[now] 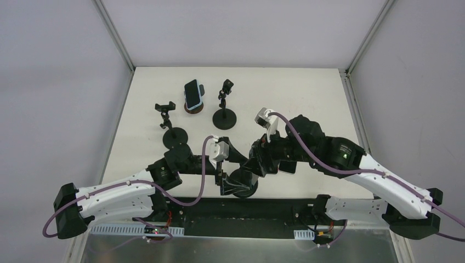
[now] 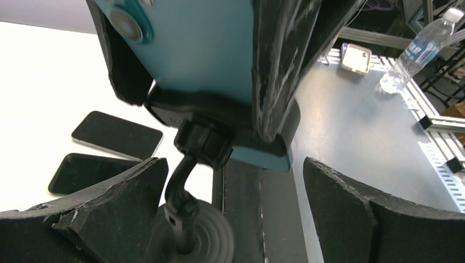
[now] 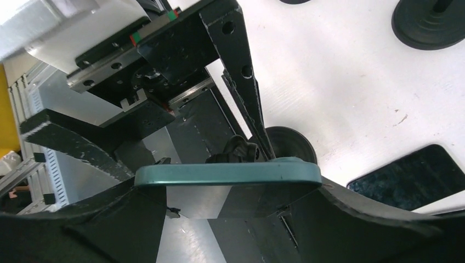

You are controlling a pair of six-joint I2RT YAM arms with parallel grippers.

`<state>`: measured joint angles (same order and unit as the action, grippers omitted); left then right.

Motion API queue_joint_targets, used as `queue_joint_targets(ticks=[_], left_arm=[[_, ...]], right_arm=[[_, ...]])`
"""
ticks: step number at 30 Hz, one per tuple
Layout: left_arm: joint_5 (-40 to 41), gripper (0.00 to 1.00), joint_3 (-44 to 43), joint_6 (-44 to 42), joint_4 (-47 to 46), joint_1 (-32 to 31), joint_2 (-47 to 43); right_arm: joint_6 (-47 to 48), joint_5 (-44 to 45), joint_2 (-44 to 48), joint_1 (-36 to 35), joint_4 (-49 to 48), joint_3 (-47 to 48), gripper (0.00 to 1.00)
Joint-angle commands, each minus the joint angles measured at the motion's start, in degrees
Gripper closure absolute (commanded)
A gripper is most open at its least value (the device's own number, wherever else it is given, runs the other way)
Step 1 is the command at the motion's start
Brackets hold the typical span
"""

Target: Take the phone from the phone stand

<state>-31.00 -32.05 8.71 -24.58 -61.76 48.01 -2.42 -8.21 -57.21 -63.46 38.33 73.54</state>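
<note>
A teal phone point(image 2: 192, 49) sits in the clamp of a black phone stand point(image 2: 183, 192) at the near middle of the table point(image 1: 307, 98). My right gripper point(image 3: 227, 192) is shut on the phone's two long edges; the phone's top edge point(image 3: 227, 174) spans its fingers point(image 3: 373, 219). My left gripper point(image 2: 236, 219) is open, its fingers point(image 2: 109, 197) either side of the stand's stem above the round base point(image 1: 241, 185). In the top view the left gripper point(image 1: 222, 176) and the right gripper point(image 1: 256, 166) meet over the stand, and the phone is hidden.
Two dark phones point(image 2: 117, 134) point(image 2: 90, 172) lie flat on the table beside the stand. At the back stand two empty stands point(image 1: 225, 104) point(image 1: 170, 123) and one holding a phone point(image 1: 193, 94). A metal shelf with a water bottle point(image 2: 417, 46) lies past the near edge.
</note>
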Motion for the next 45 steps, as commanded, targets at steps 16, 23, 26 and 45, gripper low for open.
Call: queue_joint_targets(ticks=[16, 23, 26, 45], left_arm=[[9.3, 0.01, 0.9, 9.0, -17.6, -1.3, 2.5], [11.6, 0.09, 1.8, 9.0, -17.8, -1.5, 3.7], [11.9, 0.16, 1.5, 8.7, -17.8, -1.5, 4.4], [15.5, 0.34, 2.7, 9.0, -17.8, -1.5, 4.9]], right_arm=[[-2.7, 18.2, 4.9, -5.1, -21.2, -5.5, 1.0], [-5.2, 18.5, 5.2, -6.2, -23.4, -5.8, 1.0], [-6.2, 19.9, 4.9, -7.3, -24.0, -5.5, 1.0], [-13.2, 31.1, 2.0, -12.8, -26.6, -4.0, 1.0]])
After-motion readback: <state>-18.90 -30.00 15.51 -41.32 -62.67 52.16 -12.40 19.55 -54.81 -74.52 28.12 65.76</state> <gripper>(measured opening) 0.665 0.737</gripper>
